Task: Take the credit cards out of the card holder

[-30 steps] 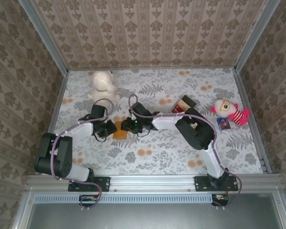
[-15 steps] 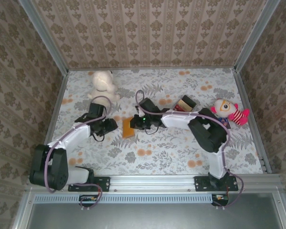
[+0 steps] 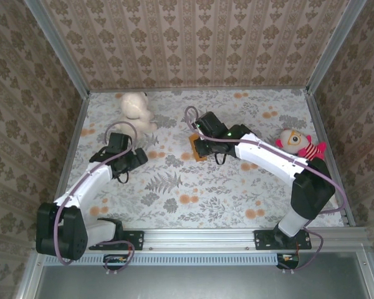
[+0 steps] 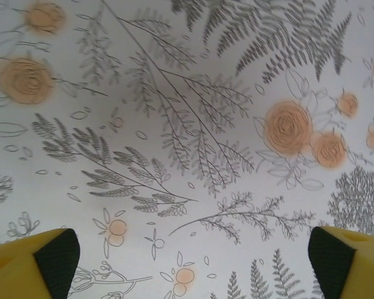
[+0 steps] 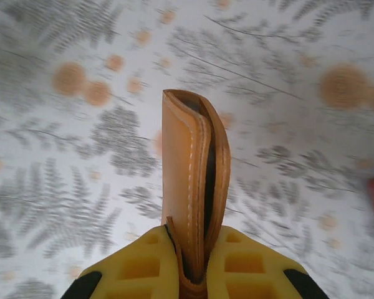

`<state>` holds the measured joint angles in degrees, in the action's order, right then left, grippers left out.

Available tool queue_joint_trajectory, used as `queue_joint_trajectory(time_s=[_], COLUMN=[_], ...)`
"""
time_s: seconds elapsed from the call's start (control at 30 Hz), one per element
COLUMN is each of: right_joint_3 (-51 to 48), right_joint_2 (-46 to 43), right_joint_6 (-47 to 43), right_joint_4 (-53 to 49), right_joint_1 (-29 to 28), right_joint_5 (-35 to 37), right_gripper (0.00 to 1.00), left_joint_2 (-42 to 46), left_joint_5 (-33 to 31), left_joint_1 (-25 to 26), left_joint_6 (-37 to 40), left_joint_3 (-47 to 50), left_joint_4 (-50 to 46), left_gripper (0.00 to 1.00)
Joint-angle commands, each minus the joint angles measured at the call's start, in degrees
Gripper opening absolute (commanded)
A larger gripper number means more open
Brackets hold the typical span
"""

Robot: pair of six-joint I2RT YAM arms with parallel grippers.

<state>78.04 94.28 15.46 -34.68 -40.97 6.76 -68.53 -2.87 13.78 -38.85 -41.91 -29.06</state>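
Card holder in right hand, seemingly above table centre.

table white w/ grey ferns + orange blooms | card holder orange-tan, pale stitching, dark inside | left gripper yellow, black pads | right gripper same yellow/black | walls beige floral stripes | plush cream | doll red-pink stripes

Wide open along the near and middle table, blocked at the back left by a white plush toy, at the right by a striped doll and the right arm
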Motion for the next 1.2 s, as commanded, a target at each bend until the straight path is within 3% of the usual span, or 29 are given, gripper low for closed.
queue_joint_trajectory(time_s=[0.0,0.23,0.37,0.5,0.6,0.8,0.97,1.17], right_joint_3=[2.7,6.2,8.5,9.8,10.7,8.7,2.6,-4.2], right_joint_2=[2.5,11.0,16.1,18.8,19.9,15.7,8.9,4.8], right_joint_6=[-6.0,-9.7,-9.0,-7.5,-7.4,-5.7,-1.7,7.4], right_joint_4=[-7.6,-10.9,-12.1,-11.4,-11.7,-8.9,-2.7,2.3], right_joint_1=[-1.2,-6.4,-9.1,-10.7,-12.1,-11.6,-8.3,-2.7], right_joint_5=[14.6,29.2,31.5,26.4,21.9,10.4,-1.3,-8.5], right_gripper=[0.08,0.13,0.16,0.20,0.27,0.38,0.48,0.54], left_joint_2=[1.5,0.5,-0.2,-0.3,-0.9,-1.6,-2.4,-5.9], left_joint_5=[-3.1,-2.1,-2.1,-1.4,3.1,4.2,5.9,8.9], left_joint_1=[-0.3,-0.4,-0.5,-0.5,-0.4,0.4,1.1,4.2], left_joint_6=[1.1,2.1,2.0,2.2,3.9,4.9,5.8,6.7], left_joint_3=[0.1,0.0,-0.6,-0.6,-1.6,-3.0,-3.4,-5.4], left_joint_4=[-1.9,-2.2,-2.2,-1.9,-1.4,-1.9,-0.8,1.2], left_gripper=[1.00,1.00,1.00,1.00,1.00,1.00,1.00,0.99])
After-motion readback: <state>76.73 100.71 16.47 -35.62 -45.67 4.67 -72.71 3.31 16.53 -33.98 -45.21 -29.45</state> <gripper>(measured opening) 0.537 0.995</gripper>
